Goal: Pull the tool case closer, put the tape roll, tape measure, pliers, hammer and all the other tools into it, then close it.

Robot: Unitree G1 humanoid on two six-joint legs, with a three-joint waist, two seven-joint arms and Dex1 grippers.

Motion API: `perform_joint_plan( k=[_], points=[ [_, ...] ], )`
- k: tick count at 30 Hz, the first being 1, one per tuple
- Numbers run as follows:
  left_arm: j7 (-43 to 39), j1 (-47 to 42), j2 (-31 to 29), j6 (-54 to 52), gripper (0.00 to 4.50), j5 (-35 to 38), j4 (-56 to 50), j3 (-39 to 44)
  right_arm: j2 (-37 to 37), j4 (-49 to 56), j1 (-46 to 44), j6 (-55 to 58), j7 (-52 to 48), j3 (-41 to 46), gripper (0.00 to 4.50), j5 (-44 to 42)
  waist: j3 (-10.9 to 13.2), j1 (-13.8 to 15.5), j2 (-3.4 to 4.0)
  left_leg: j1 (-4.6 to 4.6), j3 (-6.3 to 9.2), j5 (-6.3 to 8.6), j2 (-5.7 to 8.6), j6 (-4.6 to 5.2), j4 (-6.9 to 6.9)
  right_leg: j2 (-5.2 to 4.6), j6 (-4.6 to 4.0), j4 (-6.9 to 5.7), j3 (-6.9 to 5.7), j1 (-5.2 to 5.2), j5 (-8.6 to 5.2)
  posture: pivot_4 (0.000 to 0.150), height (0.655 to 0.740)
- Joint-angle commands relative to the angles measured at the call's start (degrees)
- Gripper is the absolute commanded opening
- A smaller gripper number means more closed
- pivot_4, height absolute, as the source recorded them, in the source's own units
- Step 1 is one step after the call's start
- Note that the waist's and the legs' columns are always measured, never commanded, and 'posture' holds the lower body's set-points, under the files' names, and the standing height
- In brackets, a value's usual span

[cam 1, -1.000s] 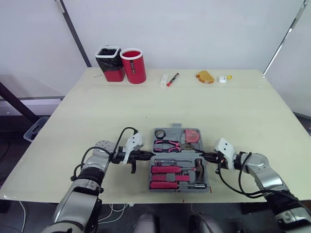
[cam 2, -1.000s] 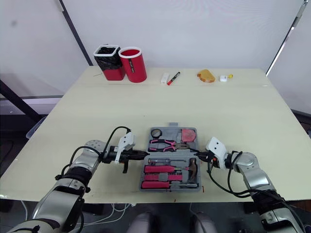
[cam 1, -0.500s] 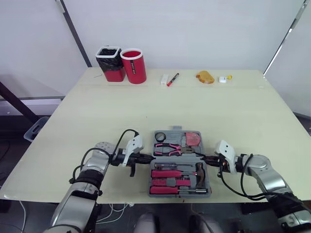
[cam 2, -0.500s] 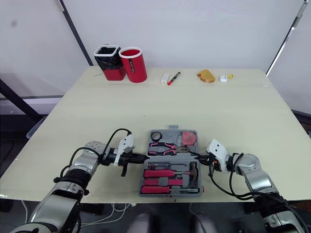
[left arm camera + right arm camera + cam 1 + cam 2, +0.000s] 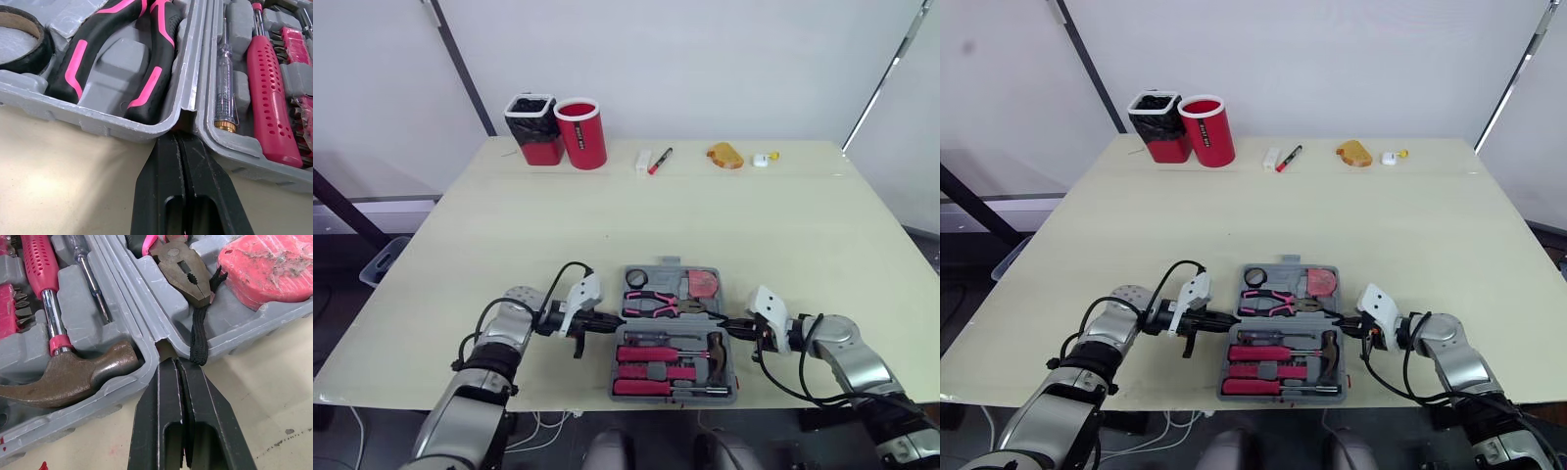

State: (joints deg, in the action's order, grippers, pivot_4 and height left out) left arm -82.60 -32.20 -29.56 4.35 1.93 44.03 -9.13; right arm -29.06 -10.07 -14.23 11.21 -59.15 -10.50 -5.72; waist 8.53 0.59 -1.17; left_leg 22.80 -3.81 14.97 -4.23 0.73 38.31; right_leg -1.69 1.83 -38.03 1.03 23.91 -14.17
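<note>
The grey tool case (image 5: 666, 280) lies open near the table's front edge. Its far half holds the black tape roll (image 5: 635, 277), the pink-handled pliers (image 5: 656, 304) and the red tape measure (image 5: 704, 282). The near half holds the hammer (image 5: 716, 348) and red screwdrivers (image 5: 651, 354). My left gripper (image 5: 607, 320) is shut, its tips pressed into the hinge notch on the case's left side (image 5: 98, 125). My right gripper (image 5: 729, 325) is shut too, its tips at the hinge notch on the right side, beside the hammer head (image 5: 68, 377).
At the table's far edge stand two red bins, the left one lined with a black bag. A white block (image 5: 643, 162), a marker (image 5: 660, 161), an orange item (image 5: 726, 155) and a small white piece (image 5: 763, 159) lie there as well. The case's near side sits close to the table's front edge.
The case has slid a little toward the table's front edge, with both shut grippers moving back alongside it at the hinge.
</note>
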Motion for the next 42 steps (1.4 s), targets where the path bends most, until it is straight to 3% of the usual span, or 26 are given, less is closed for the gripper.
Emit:
perform_joint_plan(
  k=[1,20,23,30,35,42],
  points=[
    [-2.2,1.7,0.6,-0.8,0.00,-0.6,-1.4,-2.9,0.7,0.6,0.3,-0.8,-0.4,-1.4,0.05,-0.3,0.0,0.0,0.00,0.00,0.00,0.00,0.00,0.00,0.00,0.00,0.00,0.00,0.00,0.00,0.00,0.150,0.7400],
    [-0.4,2.9,-3.2,3.2,0.00,2.2,-4.6,0.9,-2.2,4.0,3.8,0.3,0.1,3.6,0.05,-4.2,0.0,-0.3,0.00,0.00,0.02,0.00,0.00,0.00,-0.01,0.01,0.00,0.00,0.01,0.00,0.00,0.150,0.7400],
    [-1.5,4.8,-4.3,-1.4,0.00,7.7,-10.9,4.3,-2.1,3.0,2.6,2.0,1.0,7.3,0.77,-7.6,0.0,-0.7,-0.01,0.00,0.02,0.00,-0.01,0.00,0.02,0.00,0.00,-0.04,0.01,0.00,0.00,0.150,0.7400],
    [-2.6,10.6,-7.1,-7.8,0.00,12.7,-25.3,4.8,-3.3,-1.0,-2.8,12.1,-1.7,9.5,4.32,-12.9,0.0,-1.1,-0.01,0.00,0.06,0.00,-0.01,0.00,0.02,-0.01,0.00,-0.05,-0.02,-0.01,0.00,0.150,0.7400],
    [-3.5,13.9,-7.1,-14.2,0.00,15.9,-35.9,2.0,-1.3,-10.6,-11.3,22.0,-1.0,10.4,4.46,-15.7,0.0,-1.1,-0.01,0.02,0.05,0.00,-0.01,0.00,0.03,-0.01,0.00,-0.05,-0.01,0.00,0.01,0.150,0.7400],
    [-1.2,20.3,-7.3,-15.1,0.00,13.9,-43.2,-3.0,4.0,-30.3,-25.1,27.8,0.4,12.0,4.46,-16.1,0.1,-1.5,0.06,-0.01,0.06,0.00,-0.02,0.00,-0.04,0.06,-0.02,-0.04,0.07,0.04,0.00,0.150,0.7400]
  ],
)
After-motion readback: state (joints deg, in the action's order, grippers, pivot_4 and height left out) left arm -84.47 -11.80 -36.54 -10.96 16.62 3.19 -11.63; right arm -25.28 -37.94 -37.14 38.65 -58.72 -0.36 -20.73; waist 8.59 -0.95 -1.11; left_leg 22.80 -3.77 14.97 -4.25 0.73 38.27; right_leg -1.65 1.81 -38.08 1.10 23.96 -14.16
